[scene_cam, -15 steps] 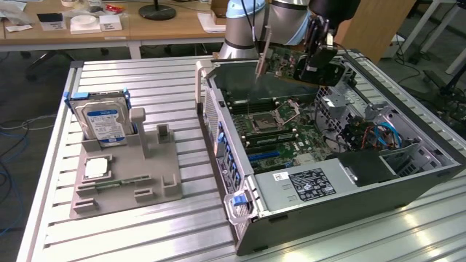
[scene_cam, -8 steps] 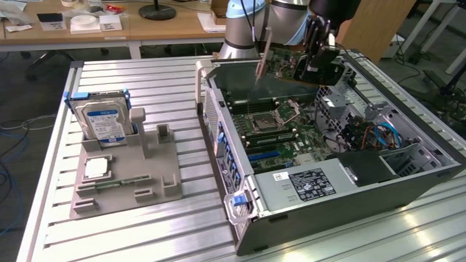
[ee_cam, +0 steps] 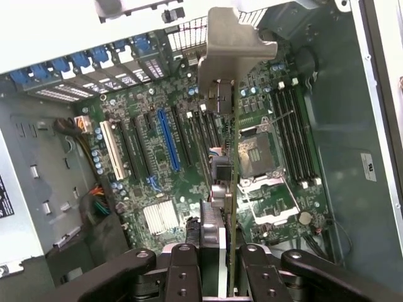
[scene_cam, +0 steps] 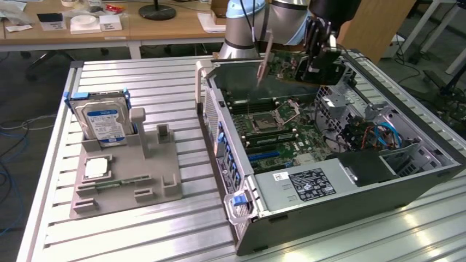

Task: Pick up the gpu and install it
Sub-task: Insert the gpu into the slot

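Trouble spot for me was alignment. The pincer [ee_cam: 217, 255] was closed partway, clamped on both flat faces of the gpu [scene_cam: 290, 68]. The card hung in the air over the open computer case [scene_cam: 218, 109], above the motherboard [ee_cam: 151, 189] and not touching it.

If the card came down even a bit skewed, I'd guess its lower edge would land beside the long blue slot [ee_cam: 169, 138] instead of in it, or scrape the parts around it. The silvery end bracket [ee_cam: 236, 44] sat near the case's back wall, so it could snag there. The grip was only at one end too, so a hard push might twist the card.

Looks-wise it was a thin flat board, edge-on from the wrist. It was greenish-brown with little components on one face, with a bent metal bracket at the far end. The hard drive [scene_cam: 106, 117] sat well apart on the counter [scene_cam: 145, 82].
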